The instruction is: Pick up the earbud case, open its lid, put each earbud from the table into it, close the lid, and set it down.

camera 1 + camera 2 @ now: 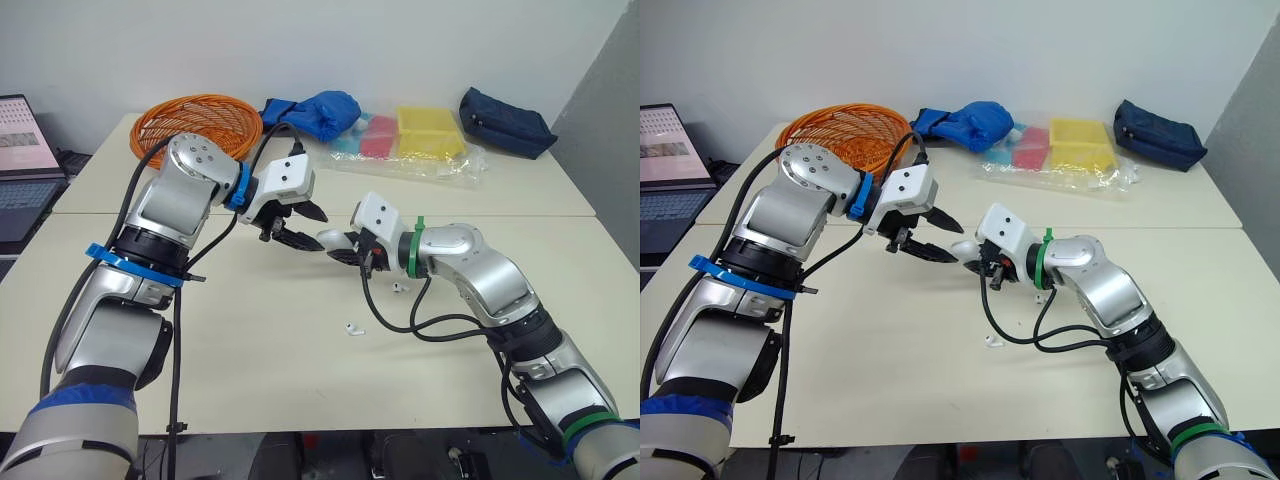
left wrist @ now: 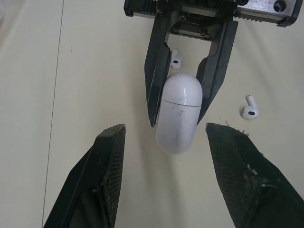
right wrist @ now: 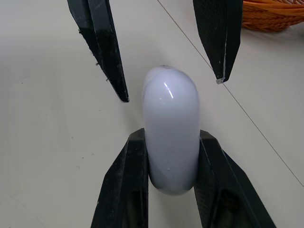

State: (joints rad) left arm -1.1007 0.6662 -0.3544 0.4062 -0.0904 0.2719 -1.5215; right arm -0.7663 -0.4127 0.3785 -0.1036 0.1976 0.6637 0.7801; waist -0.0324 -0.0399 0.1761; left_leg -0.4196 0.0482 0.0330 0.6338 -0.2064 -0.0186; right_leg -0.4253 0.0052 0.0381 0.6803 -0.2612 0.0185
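Case (image 2: 178, 118) was held clear of the table (image 1: 250, 340) by the right gripper (image 1: 335, 245), jaws clamped on its sides. Left gripper (image 1: 315, 230) was partly open, just off the free end. Shell judged light, hard, slick; best pinched across the flat faces.

I see the earbud case (image 3: 170, 109) in the right tool (image 3: 172, 137) as smooth, glossy white plastic, faintly scuffed. The left tool (image 2: 165, 128) has matt black, finely cross-hatched pads (image 2: 240, 166); the table (image 2: 71, 71) beneath it looks matt.

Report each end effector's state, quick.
Left end effector: open, empty.
Right end effector: shut on the case.
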